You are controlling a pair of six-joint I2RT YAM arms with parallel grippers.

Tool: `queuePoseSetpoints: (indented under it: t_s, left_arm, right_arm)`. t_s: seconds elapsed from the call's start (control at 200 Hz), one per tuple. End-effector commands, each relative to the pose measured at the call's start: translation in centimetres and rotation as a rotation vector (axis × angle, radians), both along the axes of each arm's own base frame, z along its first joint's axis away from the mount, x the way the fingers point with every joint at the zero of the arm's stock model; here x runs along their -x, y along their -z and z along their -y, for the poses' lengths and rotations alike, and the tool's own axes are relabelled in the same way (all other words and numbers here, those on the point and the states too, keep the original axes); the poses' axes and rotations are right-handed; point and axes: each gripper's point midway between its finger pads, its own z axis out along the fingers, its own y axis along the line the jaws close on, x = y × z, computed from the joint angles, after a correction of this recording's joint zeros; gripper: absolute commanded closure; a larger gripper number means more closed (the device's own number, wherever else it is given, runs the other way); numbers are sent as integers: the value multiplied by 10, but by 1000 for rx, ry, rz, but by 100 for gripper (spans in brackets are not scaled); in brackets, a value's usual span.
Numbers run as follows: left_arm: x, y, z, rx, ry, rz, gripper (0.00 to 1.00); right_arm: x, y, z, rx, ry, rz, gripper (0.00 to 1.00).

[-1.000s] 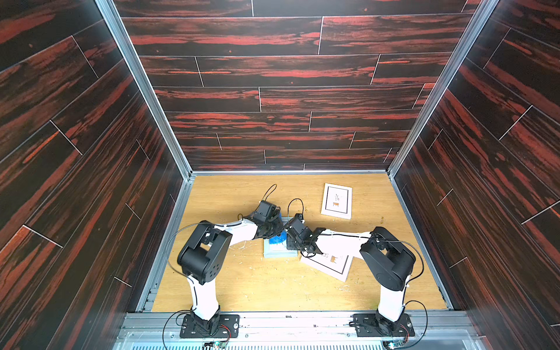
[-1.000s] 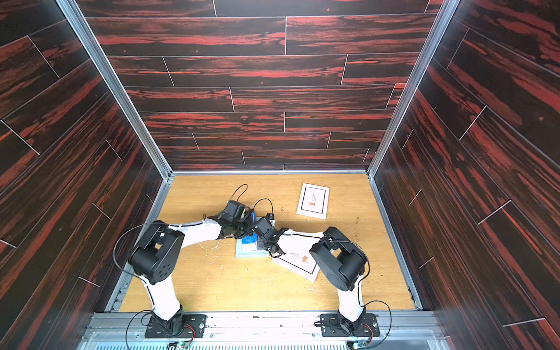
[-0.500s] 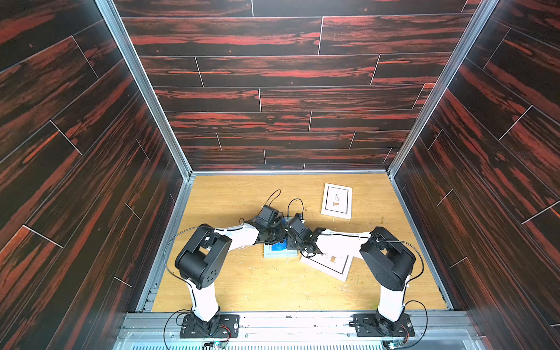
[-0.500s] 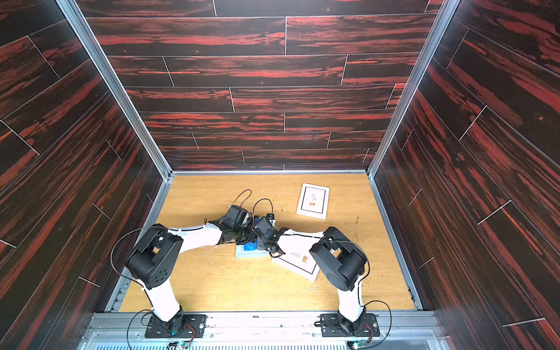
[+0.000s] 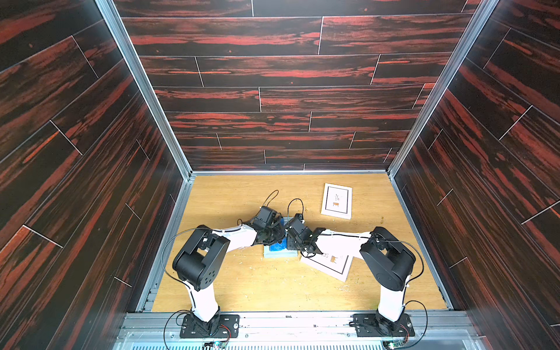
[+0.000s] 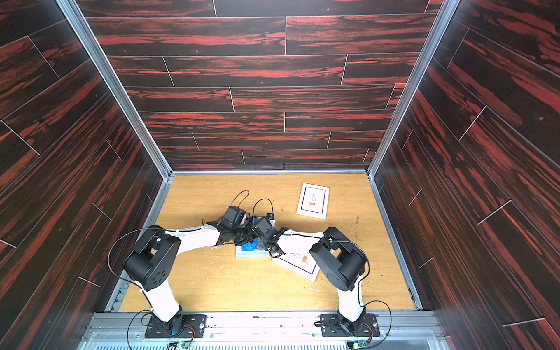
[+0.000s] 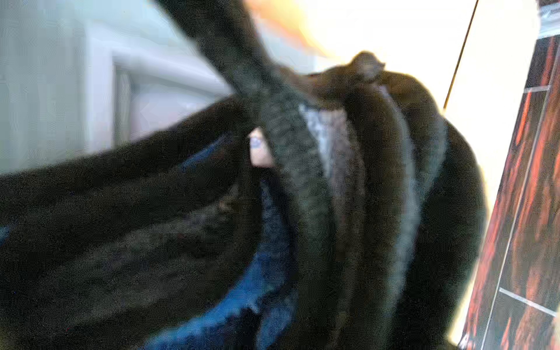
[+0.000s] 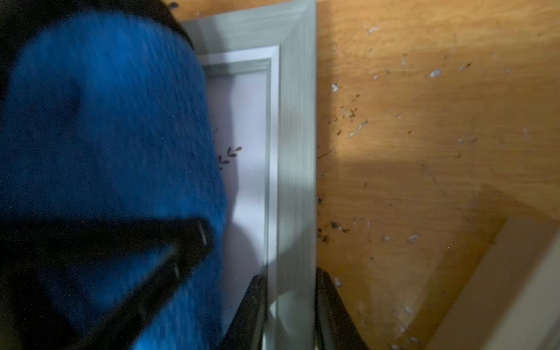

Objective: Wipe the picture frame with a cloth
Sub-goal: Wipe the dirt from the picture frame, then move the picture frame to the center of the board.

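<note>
A grey-white picture frame (image 5: 280, 253) (image 6: 253, 254) lies flat mid-table between both arms. The bright blue cloth (image 5: 278, 246) (image 6: 249, 247) with black trim is bunched on top of it. My left gripper (image 5: 273, 239) (image 6: 242, 238) is shut on the cloth (image 7: 242, 303), which fills the left wrist view and hides the fingertips. My right gripper (image 5: 295, 246) (image 6: 264, 244) is shut on the frame's side moulding (image 8: 295, 136), one finger (image 8: 256, 303) inside the rim and one outside (image 8: 328, 303). In the right wrist view the cloth (image 8: 106, 136) covers most of the glass.
A second white frame (image 5: 338, 200) (image 6: 313, 200) lies flat at the back right. A third frame (image 5: 330, 265) (image 6: 300, 264) lies tilted under my right forearm, touching the held frame's corner. Dark panelled walls (image 5: 91, 181) close in the wooden table (image 5: 257, 285).
My left gripper has shifted the cloth a little across the frame towards the near side. The right arm and the frame have stayed put.
</note>
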Motion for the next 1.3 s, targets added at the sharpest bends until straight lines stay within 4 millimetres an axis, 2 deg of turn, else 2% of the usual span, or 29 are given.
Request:
queuePoseSetpoints:
  t_s: [0.0, 0.09, 0.175, 0.245, 0.366, 0.411, 0.426, 0.496, 0.581, 0.641, 0.676, 0.742, 0.792, 0.852, 0.872, 0.887, 0.952, 1.042, 1.167, 1.298]
  left_arm:
    - [4, 30, -24, -65, -41, -117, 100]
    - [-27, 25, -19, -50, -43, -102, 100]
    - [-38, 16, -15, -67, -31, -88, 100]
    - [-27, 12, -16, -70, -22, -83, 100]
    - [16, 15, -32, -119, -14, -96, 100]
    - [35, 23, -37, -130, -17, -120, 100]
    - [38, 17, -37, -121, -17, -108, 100]
    - [54, 21, -36, -121, -5, -122, 100]
    - [51, 23, -35, -126, -2, -113, 100]
    - [33, 19, -32, -124, -5, -85, 100]
    - [24, 25, -31, -126, -5, -96, 100]
    - [8, 24, -26, -107, -4, -85, 100]
    - [9, 22, -24, -97, -7, -85, 100]
    - [21, 15, -22, -68, -2, -61, 100]
    - [29, 19, -25, -77, -3, -67, 100]
    - [32, 12, -26, -68, -3, -49, 100]
    - [49, 9, -35, -55, -5, -30, 100]
    - [58, -3, -47, -53, 4, 35, 100]
    - [45, -44, -49, 48, -1, 199, 100]
    - [29, -81, -48, 124, 5, 348, 100]
  right_arm:
    - [8, 9, 19, 76, 14, -33, 100]
    - [6, 8, 20, 81, 15, -30, 100]
    - [6, 7, 22, 83, 19, -26, 100]
    - [5, 6, 23, 82, 27, -24, 100]
    - [4, 10, 27, 86, 34, -31, 100]
    - [3, 12, 27, 86, 34, -34, 100]
    - [2, 12, 27, 86, 36, -35, 100]
    - [0, 14, 28, 90, 38, -40, 100]
    - [-4, 12, 28, 88, 43, -33, 100]
    - [-6, 9, 29, 86, 43, -28, 100]
    - [-7, 8, 29, 87, 43, -27, 100]
    - [-8, 5, 31, 88, 45, -23, 100]
    - [-9, 4, 34, 93, 49, -21, 100]
    - [-9, 3, 39, 96, 58, -18, 100]
    - [-9, 4, 40, 94, 61, -20, 100]
    - [-10, 5, 42, 93, 65, -22, 100]
    - [-10, 11, 47, 83, 73, -37, 100]
    - [-12, 17, 52, 88, 81, -54, 100]
    - [-17, 17, 64, 110, 102, -51, 100]
    - [-24, 14, 86, 123, 131, -42, 100]
